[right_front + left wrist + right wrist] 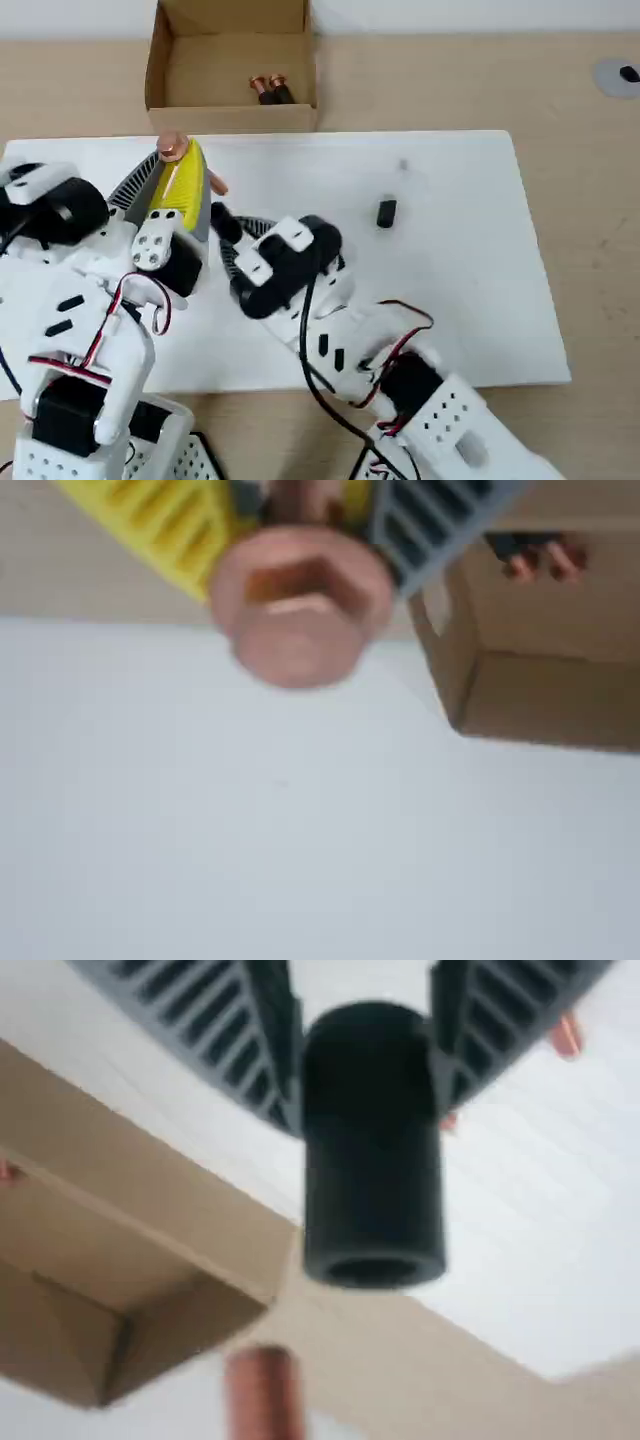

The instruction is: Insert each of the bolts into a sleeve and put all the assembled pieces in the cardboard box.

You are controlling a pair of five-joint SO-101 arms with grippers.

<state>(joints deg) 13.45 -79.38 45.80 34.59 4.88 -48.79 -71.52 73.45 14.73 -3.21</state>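
The gripper (368, 1020) clamps a black sleeve (372, 1160), the cardboard box (120, 1260) beyond it.

White board (470, 300) and grey disc (614, 76) lie on wooden table (585, 180).

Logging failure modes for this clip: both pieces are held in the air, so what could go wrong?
The bolt in the left gripper looks off-line from the bore of the sleeve, so it may jam on the rim. The right gripper pinches the sleeve at one end only; a push could tilt it or knock it loose.
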